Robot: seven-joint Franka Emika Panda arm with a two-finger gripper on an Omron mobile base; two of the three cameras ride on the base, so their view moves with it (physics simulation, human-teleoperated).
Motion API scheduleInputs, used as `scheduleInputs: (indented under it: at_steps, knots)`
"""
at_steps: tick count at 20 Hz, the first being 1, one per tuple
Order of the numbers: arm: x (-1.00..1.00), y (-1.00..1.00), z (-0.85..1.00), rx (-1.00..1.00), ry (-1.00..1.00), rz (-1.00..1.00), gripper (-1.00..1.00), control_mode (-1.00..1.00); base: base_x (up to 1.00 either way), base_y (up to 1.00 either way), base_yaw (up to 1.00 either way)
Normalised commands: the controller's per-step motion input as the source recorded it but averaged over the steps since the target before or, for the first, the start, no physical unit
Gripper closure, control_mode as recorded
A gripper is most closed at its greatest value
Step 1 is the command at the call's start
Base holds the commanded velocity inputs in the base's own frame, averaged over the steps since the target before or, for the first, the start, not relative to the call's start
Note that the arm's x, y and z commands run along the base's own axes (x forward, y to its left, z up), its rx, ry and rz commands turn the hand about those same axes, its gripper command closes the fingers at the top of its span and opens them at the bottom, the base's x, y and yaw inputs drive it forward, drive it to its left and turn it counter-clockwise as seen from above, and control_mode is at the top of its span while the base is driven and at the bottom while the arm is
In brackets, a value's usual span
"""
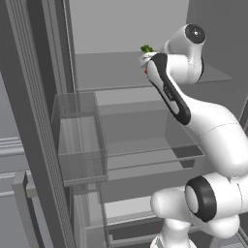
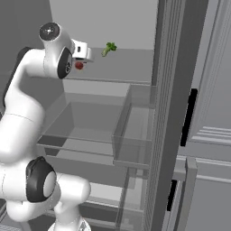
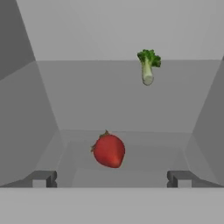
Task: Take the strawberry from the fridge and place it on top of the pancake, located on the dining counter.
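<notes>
Now I have the gripper (image 3: 110, 178) spread wide and lined up on the strawberry (image 3: 108, 150), which lies on the fridge's (image 1: 121, 29) upper shelf between my fingertips (image 3: 42, 178), probably just ahead of them. A leafy vegetable (image 3: 148, 65) sits farther back.

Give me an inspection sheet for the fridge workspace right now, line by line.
Surface: upper glass shelf inside the open fridge, pale grey interior.
Job's things: strawberry lies on that shelf, nearer the hand, between the two fingers in the hand view, not yet gripped.
Clutter: small green leafy vegetable farther back on the same shelf.
Grippers: gripper open, aimed at the strawberry.
Cables: nothing seen.
Surroundings: paneled grey cabinets beside the fridge.
</notes>
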Motion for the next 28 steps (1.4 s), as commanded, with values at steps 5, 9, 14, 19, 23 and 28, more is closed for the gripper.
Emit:
scheduleInputs:
  at_steps: [5,9,14,19,23,28]
  knots:
    - [0.53,0.00,-0.14,0.00,0.00,0.00,-1.00,-1.00,0.00,0.00,0.00]
    - [0.02,0.00,0.00,0.00,0.05,0.00,-1.00,-1.00,0.00,0.00,0.00]
    - [-0.09,0.00,0.00,0.00,0.04,0.00,-1.00,-1.00,0.00,0.00,0.00]
    - [0.01,0.00,-0.01,0.00,0.02,0.00,-1.00,-1.00,0.00,0.00,0.00]
    - [0.05,0.06,-0.10,0.00,0.01,0.00,-1.00,-1.00,0.00,0.00,0.00]
    - [0.14,0.06,-0.26,0.00,0.06,0.00,-1.00,-1.00,0.00,0.00,0.00]
